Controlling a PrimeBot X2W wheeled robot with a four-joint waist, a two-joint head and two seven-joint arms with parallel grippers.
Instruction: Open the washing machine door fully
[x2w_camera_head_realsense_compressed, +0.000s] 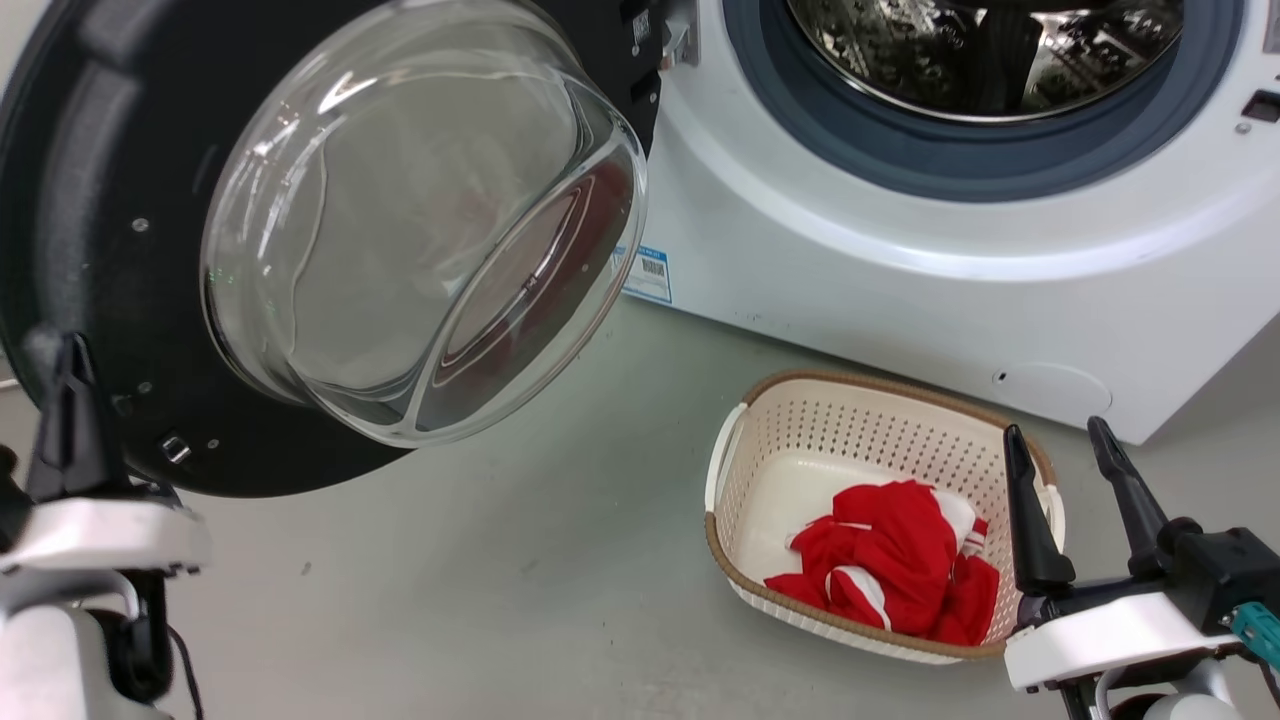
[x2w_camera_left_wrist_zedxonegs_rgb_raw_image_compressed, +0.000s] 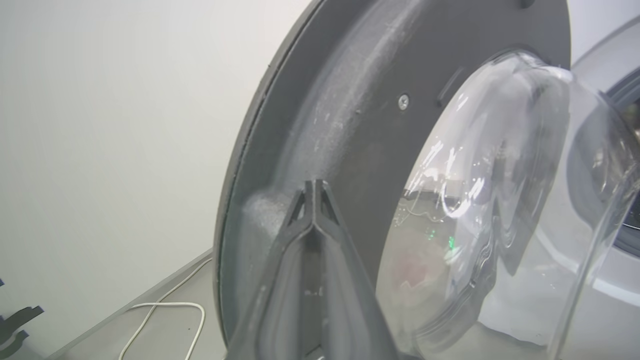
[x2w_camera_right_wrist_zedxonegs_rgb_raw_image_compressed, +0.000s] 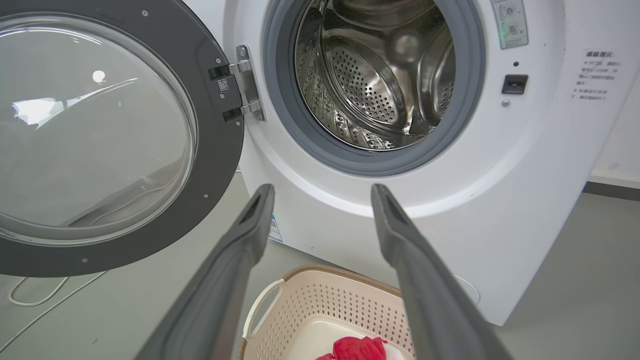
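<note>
The washing machine door (x2w_camera_head_realsense_compressed: 90, 200) is swung wide to the left on its hinge (x2w_camera_right_wrist_zedxonegs_rgb_raw_image_compressed: 246, 82), with its dark inner face and bulging glass bowl (x2w_camera_head_realsense_compressed: 420, 220) turned toward me. My left gripper (x2w_camera_head_realsense_compressed: 62, 350) is shut with nothing in it. Its tips (x2w_camera_left_wrist_zedxonegs_rgb_raw_image_compressed: 314, 184) lie against or just in front of the door's (x2w_camera_left_wrist_zedxonegs_rgb_raw_image_compressed: 350, 100) inner frame near the outer edge; contact cannot be told. My right gripper (x2w_camera_head_realsense_compressed: 1058, 435) stands open at the lower right, over the basket's right end, away from the door (x2w_camera_right_wrist_zedxonegs_rgb_raw_image_compressed: 215, 165). Between its fingers (x2w_camera_right_wrist_zedxonegs_rgb_raw_image_compressed: 322, 192) shows the machine's white front.
The white washing machine (x2w_camera_head_realsense_compressed: 900, 290) has a steel drum (x2w_camera_right_wrist_zedxonegs_rgb_raw_image_compressed: 375, 75) inside a blue-grey rubber ring (x2w_camera_head_realsense_compressed: 800, 130). A cream basket (x2w_camera_head_realsense_compressed: 800, 430) holding red cloth (x2w_camera_head_realsense_compressed: 890, 570) sits on the grey floor before it. A white cable (x2w_camera_left_wrist_zedxonegs_rgb_raw_image_compressed: 165, 310) lies by the wall (x2w_camera_left_wrist_zedxonegs_rgb_raw_image_compressed: 100, 125) behind the door.
</note>
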